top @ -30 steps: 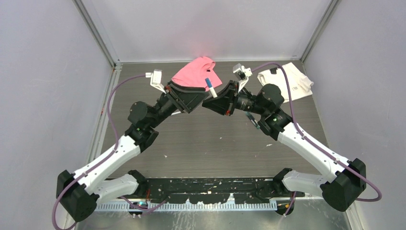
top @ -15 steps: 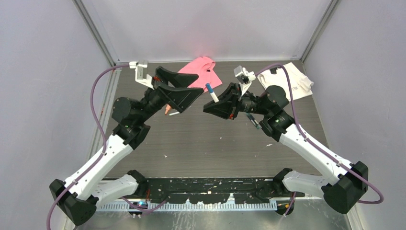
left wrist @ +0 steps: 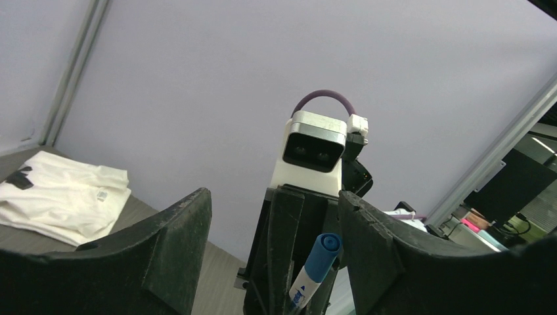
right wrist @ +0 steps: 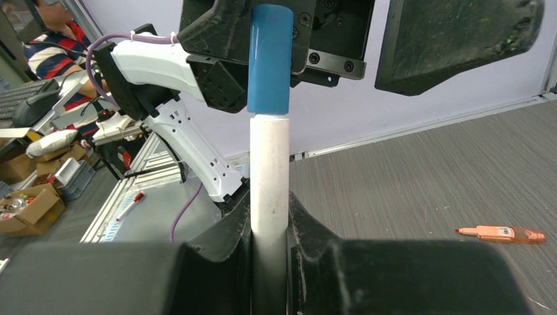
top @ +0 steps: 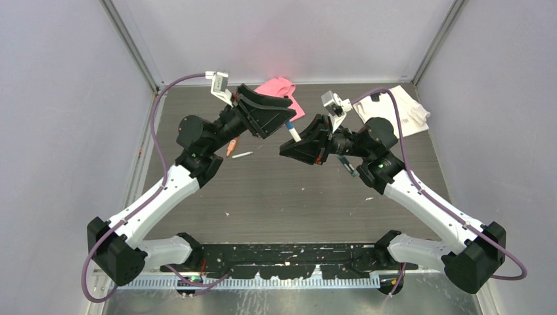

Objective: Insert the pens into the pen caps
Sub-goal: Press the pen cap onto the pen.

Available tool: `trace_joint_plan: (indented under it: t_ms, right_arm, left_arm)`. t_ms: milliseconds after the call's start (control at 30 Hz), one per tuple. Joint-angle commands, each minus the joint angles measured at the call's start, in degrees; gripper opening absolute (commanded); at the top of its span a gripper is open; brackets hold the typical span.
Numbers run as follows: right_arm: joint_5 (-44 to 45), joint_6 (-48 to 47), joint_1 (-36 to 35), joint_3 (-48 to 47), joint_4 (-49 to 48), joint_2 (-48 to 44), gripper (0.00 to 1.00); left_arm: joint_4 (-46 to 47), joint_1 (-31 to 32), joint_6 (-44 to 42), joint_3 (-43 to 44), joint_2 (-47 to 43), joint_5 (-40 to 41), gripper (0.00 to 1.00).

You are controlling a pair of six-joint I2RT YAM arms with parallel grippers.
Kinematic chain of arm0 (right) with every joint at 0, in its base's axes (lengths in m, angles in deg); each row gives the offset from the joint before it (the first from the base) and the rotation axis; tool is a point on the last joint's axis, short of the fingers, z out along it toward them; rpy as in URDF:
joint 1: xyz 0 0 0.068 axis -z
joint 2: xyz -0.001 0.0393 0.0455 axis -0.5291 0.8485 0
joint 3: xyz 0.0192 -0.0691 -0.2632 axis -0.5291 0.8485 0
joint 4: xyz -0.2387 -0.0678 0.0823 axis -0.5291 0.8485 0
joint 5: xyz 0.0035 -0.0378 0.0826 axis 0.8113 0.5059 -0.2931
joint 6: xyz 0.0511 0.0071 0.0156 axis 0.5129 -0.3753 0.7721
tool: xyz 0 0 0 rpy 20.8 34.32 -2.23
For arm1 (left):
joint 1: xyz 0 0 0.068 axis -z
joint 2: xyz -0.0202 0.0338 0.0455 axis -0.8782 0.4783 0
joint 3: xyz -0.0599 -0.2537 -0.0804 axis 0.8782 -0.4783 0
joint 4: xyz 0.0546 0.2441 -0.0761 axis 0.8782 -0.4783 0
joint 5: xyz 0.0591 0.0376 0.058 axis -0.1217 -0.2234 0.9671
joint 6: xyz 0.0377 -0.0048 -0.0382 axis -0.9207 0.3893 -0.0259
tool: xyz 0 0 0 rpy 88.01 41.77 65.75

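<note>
Above the table (top: pixel 295 190), the left arm (top: pixel 167 190) had swung back in after retreating half a second before; the left gripper (left wrist: pixel 272 197) gaped, jaws flanking the cap (right wrist: pixel 269 59) without touching, seemingly checking it; the right gripper (right wrist: pixel 269 226) stayed clenched on the pen (right wrist: pixel 269 170), held upright to present the cap, which looked seated; an orange pen (top: pixel 230 148) lay beneath.

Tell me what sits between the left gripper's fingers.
The blue cap of the white pen that the right gripper holds; the left wrist view shows it there, touching neither side.
</note>
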Motion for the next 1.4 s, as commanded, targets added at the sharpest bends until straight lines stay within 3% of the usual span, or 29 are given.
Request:
trace_joint_plan:
  t_ms: [0,533,967,1200,1367]
  right_arm:
    - [-0.3,-0.2,0.2,-1.2,-3.1,-1.2,0.01]
    - [1.8,0.8,0.2,-1.7,-1.8,0.0,0.01]
    - [4.7,4.8,0.5,-3.2,-1.3,0.5,0.01]
    - [4.0,7.0,1.3,-5.2,-2.0,0.8,0.01]
    - [2.6,5.2,2.0,-8.9,-1.5,1.8,0.01]
  left_arm:
    - [6.5,-0.2,2.9,3.0,0.6,-2.9,0.66]
    - [11.0,-0.1,6.0,3.0,3.4,-5.3,0.4]
    - [15.4,0.2,4.3,0.1,5.0,-10.9,0.02]
    - [15.2,0.9,1.7,-3.9,4.5,-12.5,0.01]
    - [5.9,5.4,-5.7,-6.2,2.7,-7.5,0.01]
